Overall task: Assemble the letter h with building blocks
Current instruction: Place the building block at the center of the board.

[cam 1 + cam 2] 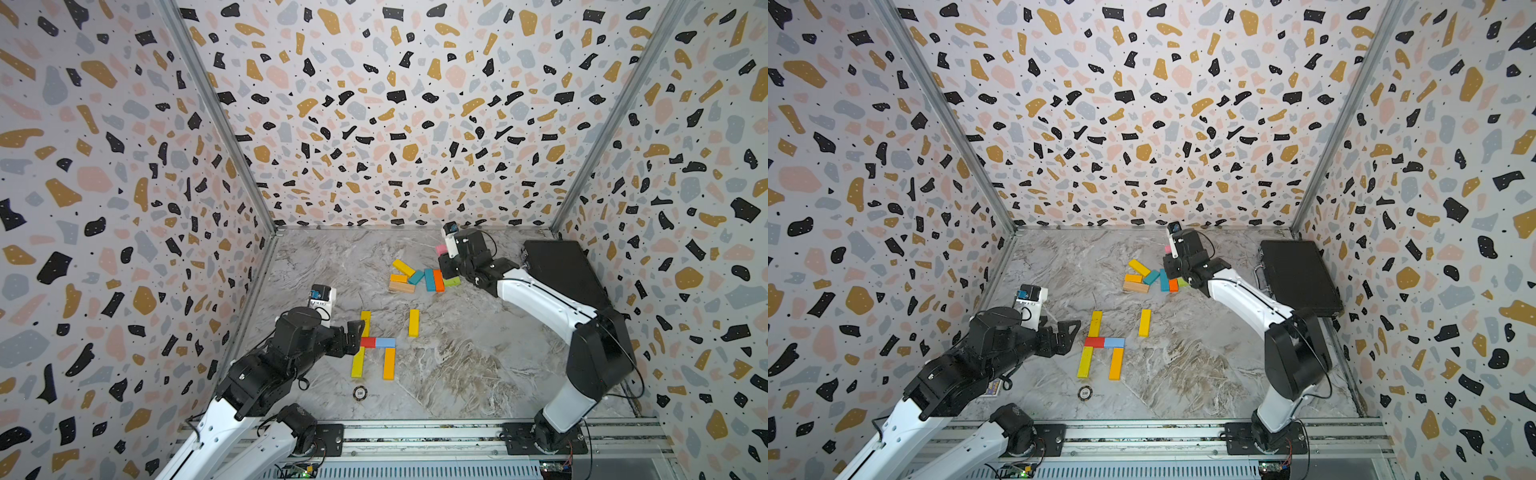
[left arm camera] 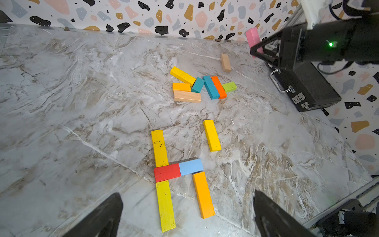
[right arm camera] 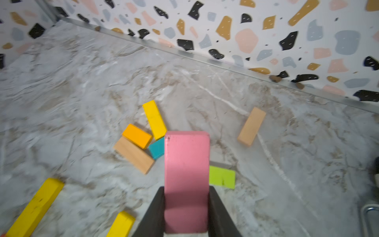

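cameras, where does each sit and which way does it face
Top views: high above the near rail, looking down on the grey marbled tabletop; left arm and right arm show.
Left wrist: behind the open left gripper, facing the part-built h of flat coloured wooden blocks.
Right wrist: behind the right gripper, shut on a pink wooden block, facing the loose blocks.
Shared: both wrist views show the short lime-green block.
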`<state>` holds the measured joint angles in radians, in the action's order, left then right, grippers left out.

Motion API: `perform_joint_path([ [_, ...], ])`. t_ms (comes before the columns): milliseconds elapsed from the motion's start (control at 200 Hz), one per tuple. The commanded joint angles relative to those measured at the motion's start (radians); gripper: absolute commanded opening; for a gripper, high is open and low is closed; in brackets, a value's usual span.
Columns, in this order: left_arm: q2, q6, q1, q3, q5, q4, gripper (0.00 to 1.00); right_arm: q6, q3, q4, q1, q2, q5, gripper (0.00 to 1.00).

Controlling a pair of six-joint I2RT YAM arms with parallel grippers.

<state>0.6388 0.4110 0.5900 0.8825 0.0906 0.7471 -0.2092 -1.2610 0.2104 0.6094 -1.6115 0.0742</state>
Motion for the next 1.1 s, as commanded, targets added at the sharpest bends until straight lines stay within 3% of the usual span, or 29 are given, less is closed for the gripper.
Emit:
perform_joint_path([
  [0,-0.01,-0.004,-0.006,-0.01,-0.012,-0.032,0.99,-0.109,0.142,0.076,0.069,0.078,-0.053,0.19],
  [315,-0.022,-0.002,-0.007,-0.011,-0.025,-0.035,0.99,-0.195,0.431,0.182,0.315,0.236,-0.14,0.16],
  [531,-0.019,-0.004,-0.007,-0.009,-0.017,-0.033,0.99,-0.159,0.442,0.212,0.454,0.157,-0.107,0.17],
  [756,-0.019,-0.004,-0.007,-0.009,-0.014,-0.032,0.99,-0.145,0.423,0.252,0.528,0.07,-0.037,0.2],
  [836,-0.018,-0.004,-0.009,-0.009,-0.014,-0.032,0.99,-0.155,0.429,0.255,0.535,0.07,-0.026,0.24],
  [981,-0.02,-0.003,-0.009,-0.01,-0.019,-0.035,0.99,-0.176,0.426,0.308,0.543,0.07,0.03,0.48],
  [1096,-0.023,-0.003,-0.009,-0.011,-0.02,-0.034,0.99,-0.199,0.428,0.348,0.545,0.059,0.073,0.54],
])
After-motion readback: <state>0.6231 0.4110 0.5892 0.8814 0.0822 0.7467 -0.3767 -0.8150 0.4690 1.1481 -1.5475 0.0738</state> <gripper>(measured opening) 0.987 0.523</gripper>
